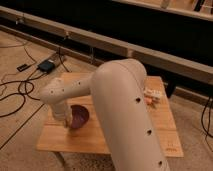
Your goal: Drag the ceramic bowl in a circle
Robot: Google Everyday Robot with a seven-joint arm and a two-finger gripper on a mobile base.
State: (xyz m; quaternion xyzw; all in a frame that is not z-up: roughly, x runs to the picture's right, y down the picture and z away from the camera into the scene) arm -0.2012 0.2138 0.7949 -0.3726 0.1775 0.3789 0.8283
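The ceramic bowl [79, 116], small, round, dark maroon and glossy, sits on the wooden table [120, 140] in its front left part. My gripper [67, 122] reaches down from the white wrist [59, 97] and is at the bowl's left rim, mostly hidden by the wrist and the bowl. The big white upper arm [127, 110] crosses the middle of the view and hides the table's centre.
A small white block [153, 93] and an orange item [149, 101] lie at the table's right, behind the arm. Black cables [17, 92] and a dark box [46, 65] lie on the floor to the left. A long rail [100, 45] runs behind the table.
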